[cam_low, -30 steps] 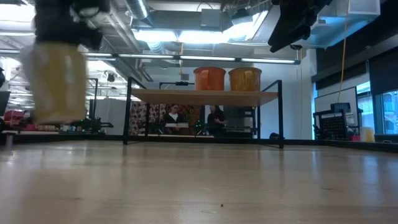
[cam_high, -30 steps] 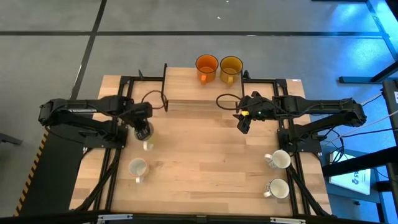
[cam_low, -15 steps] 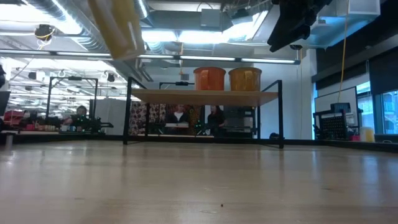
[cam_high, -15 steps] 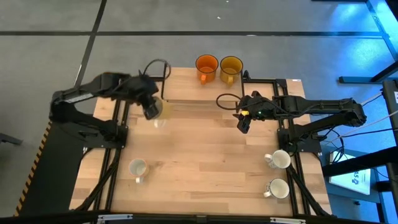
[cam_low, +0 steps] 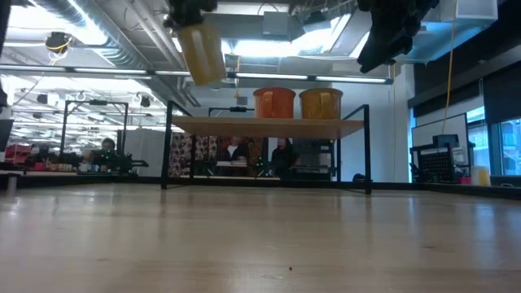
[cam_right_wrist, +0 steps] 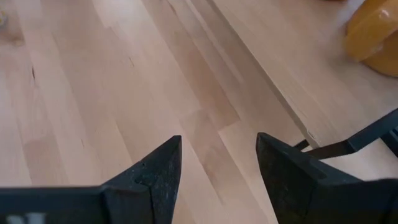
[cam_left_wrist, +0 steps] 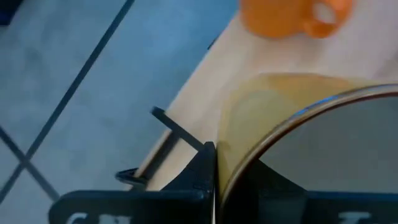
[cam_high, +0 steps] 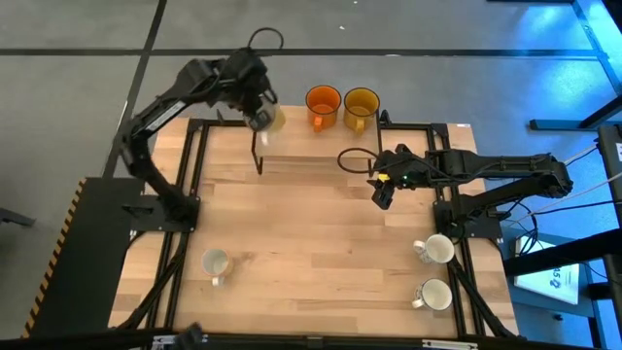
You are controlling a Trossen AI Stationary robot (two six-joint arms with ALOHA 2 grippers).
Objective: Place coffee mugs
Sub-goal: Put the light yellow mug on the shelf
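Note:
My left gripper is shut on a cream mug, high over the far shelf's left part, just left of the orange mug. The amber-yellow mug stands beside the orange one on the raised shelf. In the low view the cream mug hangs above shelf height. Three white mugs stand on their bases on the table: one near left, two near right. My right gripper hovers open over the table's right middle, touching nothing. My left gripper holds the cream mug at its rim, coming from above. One finger lies against the outside of the wall; the other is inside the mug. The mug hangs below the gripper, lifted clear and slightly tilted.
The shelf stands on a black frame with posts at the table's far edge. Black rails run along both table sides. Bare wood fills the middle. People show in the room behind the shelf.
My left gripper, still shut on the cream mug, has swung from above the table's left middle upward and toward the far edge, ending over the shelf beside the orange mug. The mug stayed lifted clear all the way. My right arm kept still.

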